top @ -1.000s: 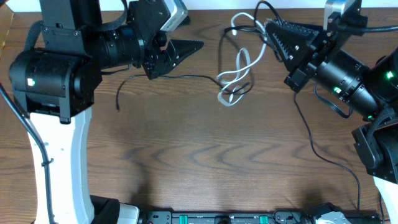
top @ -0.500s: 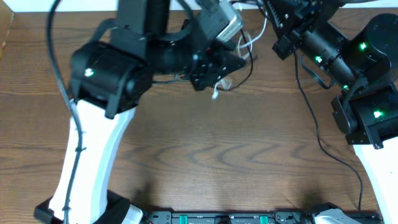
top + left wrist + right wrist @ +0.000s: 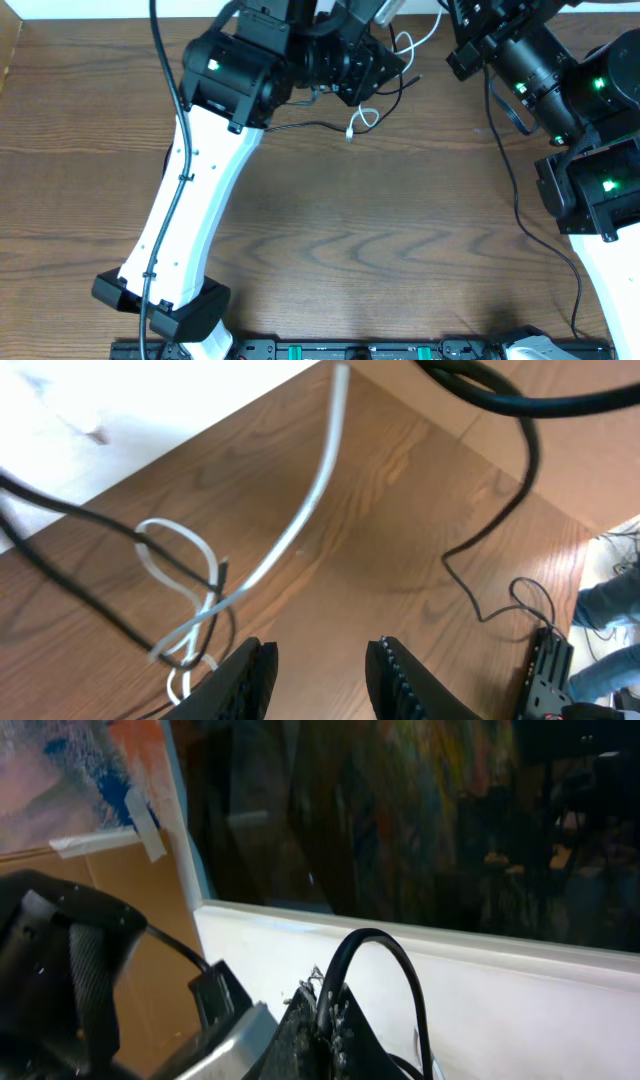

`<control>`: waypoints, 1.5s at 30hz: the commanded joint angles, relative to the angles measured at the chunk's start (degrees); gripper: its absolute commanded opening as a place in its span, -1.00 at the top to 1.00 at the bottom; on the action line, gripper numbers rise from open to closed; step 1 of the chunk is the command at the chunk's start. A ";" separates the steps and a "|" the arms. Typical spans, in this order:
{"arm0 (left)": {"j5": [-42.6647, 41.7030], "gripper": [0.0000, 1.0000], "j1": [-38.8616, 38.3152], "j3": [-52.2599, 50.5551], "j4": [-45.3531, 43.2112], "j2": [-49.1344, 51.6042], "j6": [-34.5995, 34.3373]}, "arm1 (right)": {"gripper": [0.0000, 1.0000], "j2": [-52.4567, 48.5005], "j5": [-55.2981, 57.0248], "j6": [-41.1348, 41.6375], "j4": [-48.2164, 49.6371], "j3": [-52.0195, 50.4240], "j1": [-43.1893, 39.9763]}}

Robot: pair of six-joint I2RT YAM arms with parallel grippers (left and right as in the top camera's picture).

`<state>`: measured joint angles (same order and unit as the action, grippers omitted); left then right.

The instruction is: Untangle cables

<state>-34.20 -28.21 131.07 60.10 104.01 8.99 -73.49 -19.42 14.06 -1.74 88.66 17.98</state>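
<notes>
Robotics lab: left arm (image 3: 190, 200) and right arm (image 3: 600, 190) on a wood-grain table (image 3: 350, 250), taped cardboard (image 3: 120, 885) by a dark window (image 3: 400, 820).

The white cable (image 3: 320, 485) loops and knots with a thin black cable (image 3: 305, 125) near the surface's far edge, one white strand lifted off it.

Brown wood-grain table (image 3: 350, 250), white wall (image 3: 520, 1010)

Table (image 3: 350, 250) matt wood grain; cables (image 3: 318, 490) smooth plastic sheath
</notes>
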 commanded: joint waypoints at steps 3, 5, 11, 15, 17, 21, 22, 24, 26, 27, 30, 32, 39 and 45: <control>4.13 0.30 -3.52 -1.60 -2.97 0.81 -0.52 | 0.98 0.74 1.25 2.27 0.17 3.96 0.44; 4.04 0.31 -3.63 -1.77 -4.17 0.81 -0.55 | 0.98 0.72 1.03 3.39 0.15 4.24 0.46; 7.30 0.30 -3.76 -4.59 -7.32 1.03 -0.50 | 0.98 0.74 -0.87 6.23 1.68 4.85 0.46; 9.40 0.30 -3.76 -6.29 -9.62 1.09 -0.50 | 0.98 0.74 -1.86 6.73 1.31 5.09 0.46; 9.51 0.30 -3.76 -6.29 -10.10 1.09 -0.44 | 0.98 0.72 -2.40 6.71 0.72 5.09 0.46; 12.44 0.30 -3.76 -6.29 -10.93 1.01 1.38 | 0.98 0.74 -2.84 6.71 -1.33 5.09 0.44; 12.41 0.29 -3.76 -6.29 -10.86 1.01 3.74 | 0.98 0.72 -3.45 6.71 -1.77 5.09 0.44; 12.39 0.28 -3.76 -6.29 -10.34 0.98 8.35 | 0.98 0.72 -4.20 6.71 -2.43 5.09 0.46; 12.13 0.27 -3.76 -6.29 -10.08 0.96 10.19 | 0.98 0.72 -5.11 6.73 -2.56 5.09 0.46; 11.02 0.25 -3.76 -6.29 -9.94 0.98 11.89 | 0.98 0.72 -5.68 6.78 -2.51 5.09 0.46; 7.72 0.16 -3.76 -6.29 -10.32 0.98 14.53 | 0.98 0.72 -8.24 7.45 -2.40 5.09 0.46; 6.91 0.14 -3.78 -6.29 -10.54 0.98 14.51 | 0.98 0.72 -8.70 8.22 -2.56 5.09 0.46; 6.75 0.42 -3.76 -6.29 -11.37 1.03 10.82 | 0.98 0.72 -10.80 8.68 -1.90 5.09 0.85; 6.80 0.79 -3.76 -6.34 -12.44 1.22 9.09 | 0.98 0.74 -11.19 9.07 -1.70 5.09 1.22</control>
<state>-26.79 -31.94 125.03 47.99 105.03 19.57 -73.45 -29.63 22.26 -3.86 92.20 18.57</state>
